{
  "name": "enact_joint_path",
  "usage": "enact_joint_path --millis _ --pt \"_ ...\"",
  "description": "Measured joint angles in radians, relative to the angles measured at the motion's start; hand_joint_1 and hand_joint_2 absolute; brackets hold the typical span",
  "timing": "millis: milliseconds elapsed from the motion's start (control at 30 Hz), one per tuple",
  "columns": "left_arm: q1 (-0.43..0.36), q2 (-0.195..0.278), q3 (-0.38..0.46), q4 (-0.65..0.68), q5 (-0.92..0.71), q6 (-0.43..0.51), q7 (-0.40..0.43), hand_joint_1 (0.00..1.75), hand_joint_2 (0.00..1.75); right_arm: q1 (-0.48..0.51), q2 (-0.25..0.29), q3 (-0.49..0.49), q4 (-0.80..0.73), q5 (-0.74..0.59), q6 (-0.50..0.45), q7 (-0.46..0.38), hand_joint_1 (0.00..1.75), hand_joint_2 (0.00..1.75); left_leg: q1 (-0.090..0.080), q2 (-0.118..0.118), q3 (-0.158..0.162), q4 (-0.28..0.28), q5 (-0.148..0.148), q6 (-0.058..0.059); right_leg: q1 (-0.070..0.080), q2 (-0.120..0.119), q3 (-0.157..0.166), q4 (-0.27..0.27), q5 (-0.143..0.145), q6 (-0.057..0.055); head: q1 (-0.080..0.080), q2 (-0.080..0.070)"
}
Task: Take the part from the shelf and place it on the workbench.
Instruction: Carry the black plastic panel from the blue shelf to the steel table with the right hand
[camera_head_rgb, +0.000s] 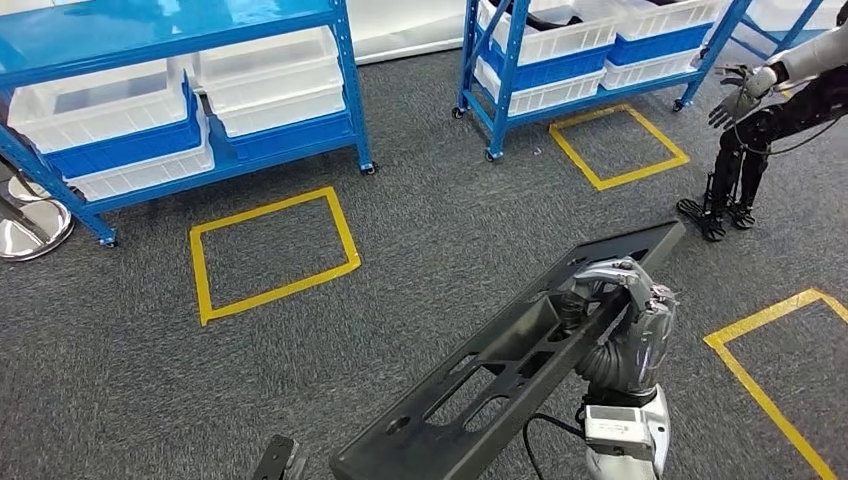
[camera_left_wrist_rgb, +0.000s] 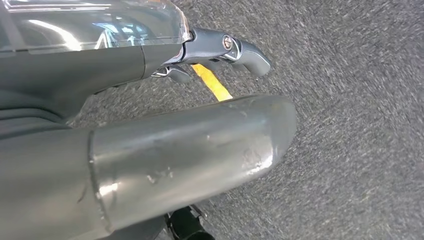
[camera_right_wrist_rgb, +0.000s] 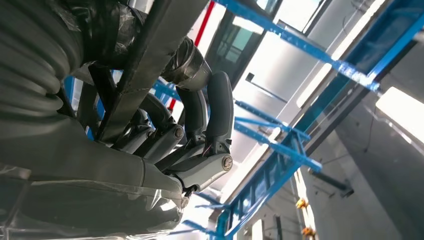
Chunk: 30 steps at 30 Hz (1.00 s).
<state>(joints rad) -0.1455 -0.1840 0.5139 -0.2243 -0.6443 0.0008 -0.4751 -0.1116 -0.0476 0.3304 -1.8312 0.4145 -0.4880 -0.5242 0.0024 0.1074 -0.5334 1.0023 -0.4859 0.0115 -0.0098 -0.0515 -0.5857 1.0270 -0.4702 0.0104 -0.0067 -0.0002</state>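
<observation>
While the right hand (camera_head_rgb: 622, 300) is clenching the long black part (camera_head_rgb: 520, 360) away from the shelf (camera_head_rgb: 200, 130), it is needing level carriage; left hand (camera_left_wrist_rgb: 220, 50) is hanging empty, fingers curled.

Grey carpet floor (camera_head_rgb: 450, 210) bears yellow tape squares (camera_head_rgb: 272, 252) and 2 blue wheeled shelves (camera_head_rgb: 180, 100) holding white bins (camera_head_rgb: 270, 75).

The part (camera_head_rgb: 520, 360) is black, perhaps dark grey, held in silver-grey fingers (camera_head_rgb: 625, 285). Blue shelves (camera_head_rgb: 345, 70) carry white and blue bins (camera_head_rgb: 100, 120). Yellow tape squares (camera_head_rgb: 272, 253) mark the speckled grey floor (camera_head_rgb: 450, 220).
</observation>
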Motion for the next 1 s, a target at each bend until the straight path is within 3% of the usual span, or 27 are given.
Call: enact_joint_path --millis 33,100,200,233,267,300,333,400,467,533,567,600,633,700,767,800,867,933,1000 --pt "-0.001 0.0 0.0 0.0 0.0 0.0 0.0 0.0 0.0 0.001 0.0 -0.002 -0.002 0.0 0.0 0.0 1.75 1.75 0.001 0.006 0.001 0.0 -0.001 -0.005 -0.001 0.011 -0.002 -0.001 0.003 -0.006 0.0 0.0" --pt "-0.001 0.0 0.0 0.0 0.0 0.0 0.001 0.0 0.0 0.004 0.0 -0.005 -0.007 0.0 -0.001 0.0 1.75 1.75 0.005 -0.018 -0.008 0.024 -0.025 -0.017 -0.006 0.031 -0.004 -0.008 0.011 -0.019 0.0 0.0" --pt "0.004 0.0 0.001 0.0 -0.001 -0.001 0.004 0.0 0.0 0.009 0.0 -0.008 -0.014 0.0 -0.003 0.0 1.75 1.75 0.01 -0.088 -0.078 0.189 -0.124 -0.028 -0.009 0.059 -0.011 -0.011 0.02 -0.031 0.0 0.0" --pt "0.006 0.0 0.001 0.0 -0.002 -0.001 0.005 0.0 0.0 0.013 0.0 -0.008 -0.015 0.0 -0.004 0.0 1.75 1.75 0.01 -0.095 -0.104 0.247 -0.146 -0.029 -0.008 0.071 -0.013 -0.01 0.021 -0.033 0.0 0.0" --pt "0.008 0.0 0.001 0.0 -0.002 -0.002 0.006 0.0 0.0 0.017 0.0 -0.008 -0.016 0.001 -0.004 0.0 1.75 1.75 0.01 -0.098 -0.118 0.279 -0.15 -0.029 -0.006 0.084 -0.015 -0.009 0.021 -0.033 0.0 0.0" --pt "0.009 0.0 0.001 0.0 -0.002 -0.002 0.007 0.0 0.0 0.021 0.0 -0.009 -0.018 0.001 -0.005 0.0 1.75 1.75 0.01 -0.1 -0.113 0.271 -0.133 -0.026 -0.005 0.097 -0.016 -0.006 0.022 -0.033 0.0 0.0" --pt "0.01 0.0 0.001 0.0 -0.002 -0.002 0.007 0.0 0.0 0.024 0.0 -0.009 -0.019 0.001 -0.006 0.0 1.75 1.75 0.01 -0.104 -0.09 0.225 -0.1 -0.022 -0.004 0.111 -0.017 -0.004 0.022 -0.032 0.0 0.0" --pt "0.009 0.0 0.001 0.0 -0.002 -0.001 0.009 0.0 0.0 0.028 0.0 -0.01 -0.024 0.001 -0.008 0.0 1.75 1.75 0.01 -0.142 -0.024 0.086 -0.036 -0.01 -0.002 0.135 -0.019 -0.001 0.024 -0.028 0.0 0.0" --pt "0.009 0.0 0.001 0.0 -0.003 -0.001 0.013 0.0 0.0 0.033 0.0 -0.011 -0.03 0.001 -0.013 0.0 1.75 1.75 0.008 -0.173 0.01 0.008 -0.016 -0.001 -0.004 0.157 -0.024 -0.001 0.03 -0.018 0.0 0.0" --pt "0.01 0.0 0.001 0.0 -0.004 -0.001 0.015 0.0 0.0 0.042 0.0 -0.015 -0.035 0.0 -0.017 0.0 1.75 1.75 0.006 -0.164 0.015 -0.003 -0.013 0.006 -0.007 0.178 -0.029 -0.006 0.038 -0.003 -0.001 0.0" --pt "0.01 -0.001 0.001 0.0 -0.005 -0.002 0.016 0.0 0.0 0.047 -0.001 -0.017 -0.037 0.0 -0.017 0.0 1.75 1.75 0.007 -0.152 0.018 -0.01 -0.007 0.011 -0.007 0.173 -0.031 -0.006 0.039 0.003 -0.001 0.0" --pt "0.01 -0.003 0.001 0.0 -0.005 -0.001 0.016 0.0 0.0 0.05 -0.001 -0.019 -0.04 0.0 -0.017 -0.001 1.75 1.75 0.009 -0.14 0.02 -0.019 0.0 0.018 -0.005 0.153 -0.038 0.004 0.03 0.007 0.001 0.0" --pt "0.01 -0.004 0.001 0.0 -0.005 -0.001 0.016 0.0 0.0 0.051 -0.001 -0.021 -0.042 0.0 -0.017 -0.001 1.75 1.75 0.011 -0.126 0.022 -0.028 0.006 0.023 -0.003 0.125 -0.053 0.034 0.008 0.01 0.002 0.0" --pt "0.013 -0.005 0.001 0.0 -0.006 -0.001 0.017 0.0 0.0 0.052 -0.001 -0.023 -0.044 0.0 -0.017 -0.001 1.75 1.75 0.011 -0.1 0.021 -0.033 0.01 0.03 -0.003 0.07 -0.109 0.152 -0.06 0.015 0.004 0.0" --pt "0.016 -0.005 0.001 0.0 -0.006 -0.001 0.019 0.0 0.0 0.055 -0.001 -0.026 -0.044 0.0 -0.017 -0.001 1.75 1.75 0.01 -0.072 0.018 -0.031 0.009 0.03 -0.007 0.058 -0.155 0.256 -0.098 0.021 0.004 0.0" --pt "0.017 -0.006 0.001 0.0 -0.007 -0.001 0.02 0.0 0.0 0.056 -0.001 -0.027 -0.044 0.0 -0.017 -0.001 1.75 1.75 0.01 -0.059 0.017 -0.03 0.008 0.029 -0.009 0.055 -0.154 0.261 -0.091 0.024 0.004 0.0" --pt "0.017 -0.007 0.0 0.0 -0.01 -0.002 0.022 0.0 0.0 0.057 -0.002 -0.032 -0.044 0.0 -0.017 -0.002 1.75 1.75 0.01 -0.036 0.018 -0.025 0.003 0.022 -0.012 0.037 -0.088 0.154 -0.035 0.026 0.004 0.0" --pt "0.015 -0.008 0.0 0.0 -0.012 -0.002 0.022 0.0 0.0 0.056 -0.002 -0.035 -0.046 -0.001 -0.017 -0.002 1.75 1.75 0.007 -0.019 0.018 -0.015 -0.006 0.011 -0.009 0.002 -0.018 0.034 0.001 0.019 0.004 0.0" --pt "0.012 -0.008 0.0 0.0 -0.013 -0.001 0.022 0.0 0.0 0.054 -0.002 -0.036 -0.05 -0.002 -0.015 -0.004 1.75 1.75 0.002 -0.006 0.02 -0.008 -0.015 -0.002 -0.003 -0.007 -0.003 0.002 0.001 0.006 0.003 0.0"
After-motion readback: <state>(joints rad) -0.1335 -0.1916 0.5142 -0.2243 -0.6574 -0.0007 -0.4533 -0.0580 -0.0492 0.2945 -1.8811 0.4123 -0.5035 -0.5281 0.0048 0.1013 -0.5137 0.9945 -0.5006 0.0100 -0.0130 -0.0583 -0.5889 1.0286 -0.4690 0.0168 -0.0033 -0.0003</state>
